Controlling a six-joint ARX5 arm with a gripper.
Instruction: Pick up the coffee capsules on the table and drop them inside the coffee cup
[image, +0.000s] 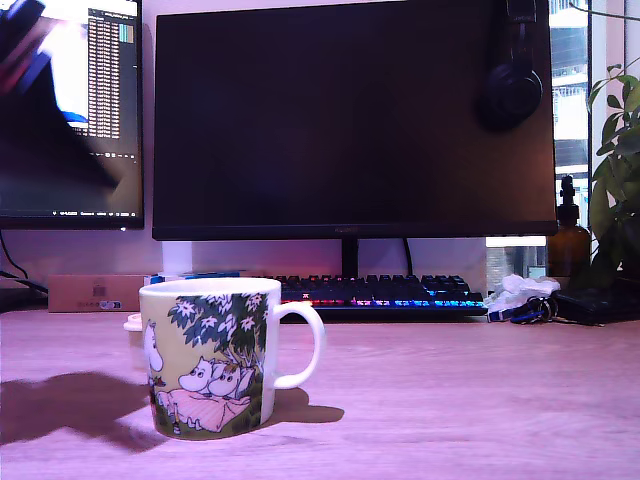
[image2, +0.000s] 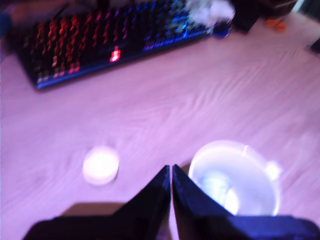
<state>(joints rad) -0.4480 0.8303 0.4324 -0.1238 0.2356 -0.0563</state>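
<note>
The coffee cup (image: 210, 360) stands upright on the table (image: 450, 400), handle toward the exterior view's right. In the wrist view the cup (image2: 235, 182) is seen from above, with a pale blurred shape at its bottom that may be a capsule. A whitish coffee capsule (image2: 101, 165) sits on the table beside the cup; in the exterior view only its edge (image: 133, 322) peeks out behind the cup. My gripper (image2: 170, 172) hovers high above the table, left of capsule and cup in the exterior view, its dark fingers pressed together with nothing between them. My arm (image: 30, 60) is a blur at the exterior view's upper left.
A backlit keyboard (image: 375, 290) lies behind the cup below two monitors (image: 350, 120). A cardboard box (image: 95, 293) sits at the exterior view's left. Keys and tissue (image: 520, 298), a brown bottle (image: 568, 240) and a plant (image: 615, 170) stand at the right.
</note>
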